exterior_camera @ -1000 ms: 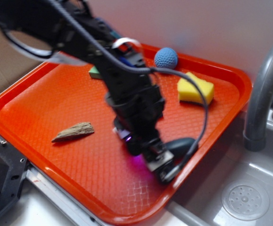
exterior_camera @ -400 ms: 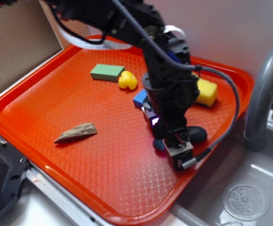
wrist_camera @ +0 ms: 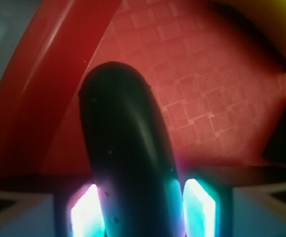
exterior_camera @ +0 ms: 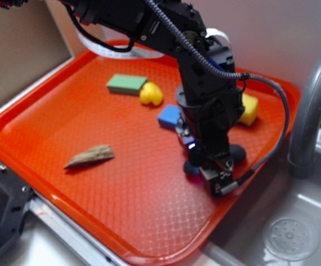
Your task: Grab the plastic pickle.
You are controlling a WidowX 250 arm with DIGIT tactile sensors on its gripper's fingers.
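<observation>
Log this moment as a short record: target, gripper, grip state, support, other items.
target: plastic pickle, dark, lying near the tray's edge by the sink
gripper: gripper down over the pickle, one finger on each side
grip state: cannot tell whether the fingers press it yet
support: orange tray
other items: green block, yellow duck, blue block, yellow sponge, brown wood piece

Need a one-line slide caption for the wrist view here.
Wrist view: dark blue-green plastic pickle lies lengthwise between the two glowing claw pads on the orange textured tray.
</observation>
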